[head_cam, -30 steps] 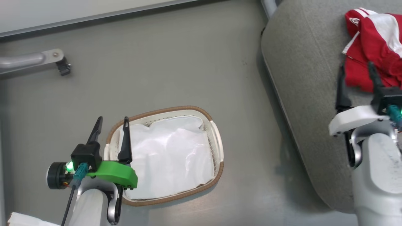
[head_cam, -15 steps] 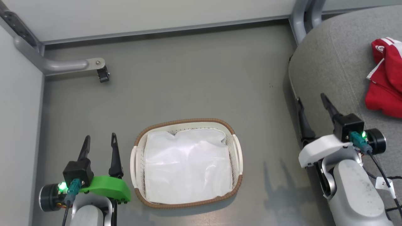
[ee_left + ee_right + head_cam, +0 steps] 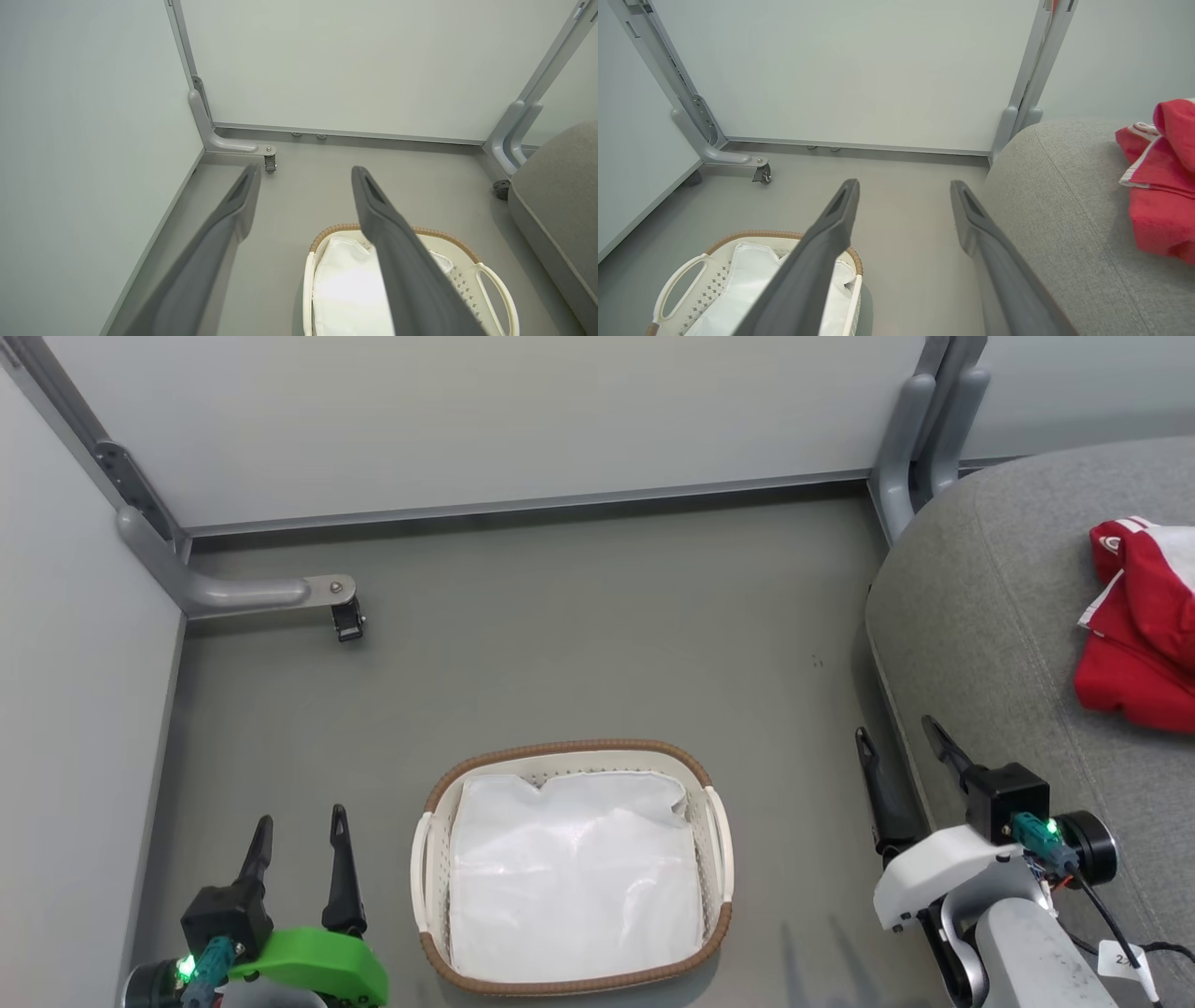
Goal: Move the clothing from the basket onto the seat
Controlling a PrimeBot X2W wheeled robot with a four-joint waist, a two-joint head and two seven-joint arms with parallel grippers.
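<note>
The red clothing (image 3: 1139, 621) with white stripes lies bunched on the grey seat (image 3: 1008, 644) at the right edge, and the right wrist view has the clothing (image 3: 1160, 186) on the seat (image 3: 1064, 210) too. On the floor stands the white basket (image 3: 717, 840) with its brown rim, holding just a white liner (image 3: 574, 877). My left gripper (image 3: 297, 817) hangs open to the left of the basket, with nothing between its fingers. At the seat's front edge, my right gripper (image 3: 896, 733) is open too and stands clear of the clothing. The left wrist view looks down on the basket (image 3: 486, 280) past the open left gripper (image 3: 303, 172).
Pale partition walls close off the back and left. A grey metal foot with a caster (image 3: 345, 616) juts out at the back left, and grey posts (image 3: 920, 439) stand by the seat's far corner. Grey floor (image 3: 579, 644) lies between basket and wall.
The head camera has tilted up, so the basket sits lower in view. My right gripper has drawn back from the clothing to the seat's front edge. My left gripper has moved off the basket's rim.
</note>
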